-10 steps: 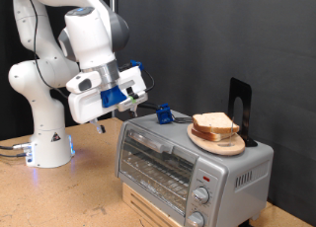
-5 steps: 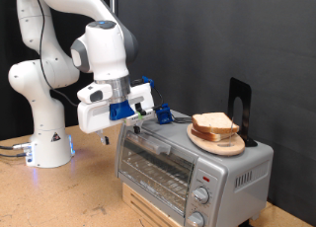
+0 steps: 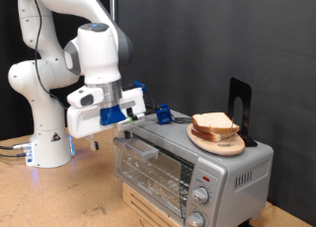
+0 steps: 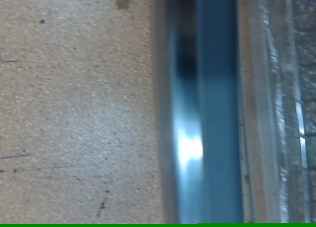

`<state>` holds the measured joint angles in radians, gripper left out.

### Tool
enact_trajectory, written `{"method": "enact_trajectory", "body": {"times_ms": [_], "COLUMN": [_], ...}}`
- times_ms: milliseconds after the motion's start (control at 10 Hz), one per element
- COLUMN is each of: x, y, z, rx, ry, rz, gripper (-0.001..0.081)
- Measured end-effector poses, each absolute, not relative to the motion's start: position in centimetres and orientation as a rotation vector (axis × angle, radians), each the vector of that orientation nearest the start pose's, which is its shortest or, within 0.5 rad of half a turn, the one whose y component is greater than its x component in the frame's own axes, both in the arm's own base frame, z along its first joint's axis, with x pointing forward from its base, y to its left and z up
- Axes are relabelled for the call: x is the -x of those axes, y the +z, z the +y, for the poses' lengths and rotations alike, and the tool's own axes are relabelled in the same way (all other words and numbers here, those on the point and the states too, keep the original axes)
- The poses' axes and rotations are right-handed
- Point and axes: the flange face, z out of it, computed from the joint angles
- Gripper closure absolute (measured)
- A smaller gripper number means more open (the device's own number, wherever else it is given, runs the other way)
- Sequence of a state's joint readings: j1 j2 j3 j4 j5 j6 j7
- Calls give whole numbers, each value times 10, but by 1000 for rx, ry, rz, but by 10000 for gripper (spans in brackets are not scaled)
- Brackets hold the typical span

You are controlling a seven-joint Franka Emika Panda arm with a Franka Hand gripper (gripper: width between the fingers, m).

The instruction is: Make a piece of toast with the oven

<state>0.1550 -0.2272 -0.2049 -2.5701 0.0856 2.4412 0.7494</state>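
Observation:
The silver oven (image 3: 232, 170) stands on a wooden box at the exterior view's lower right. Its glass door (image 3: 151, 163) leans slightly outward at the top, with the wire rack behind it. Slices of toast (image 3: 214, 123) lie stacked on a round wooden plate (image 3: 225, 145) on the oven's roof. My gripper (image 3: 127, 126) is at the door's top edge, at its left end. Its fingertips do not show clearly. The wrist view is blurred: it shows the door's shiny edge (image 4: 202, 109) close up, the wooden table (image 4: 79, 109) on one side and the rack (image 4: 286, 109) on the other.
A small blue object (image 3: 163, 114) sits on the oven's roof near the gripper. A black stand (image 3: 240, 107) rises behind the plate. Two round knobs (image 3: 202, 195) are on the oven's front. The robot's base (image 3: 49, 138) stands at the exterior view's left on the wooden table.
My gripper has come down and moved to the exterior view's left, to the door's top edge. The door's top now leans a little out from the oven.

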Motion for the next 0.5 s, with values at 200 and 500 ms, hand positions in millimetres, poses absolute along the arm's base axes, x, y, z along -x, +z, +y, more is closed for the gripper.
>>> {"method": "enact_trajectory", "body": {"times_ms": [200, 500], "x": [-432, -417], "y": [347, 327], "z": [-33, -44], "rx": [2756, 2782], "ry": [-72, -37], "rz": [1244, 1262], "gripper": [-3, -3]}}
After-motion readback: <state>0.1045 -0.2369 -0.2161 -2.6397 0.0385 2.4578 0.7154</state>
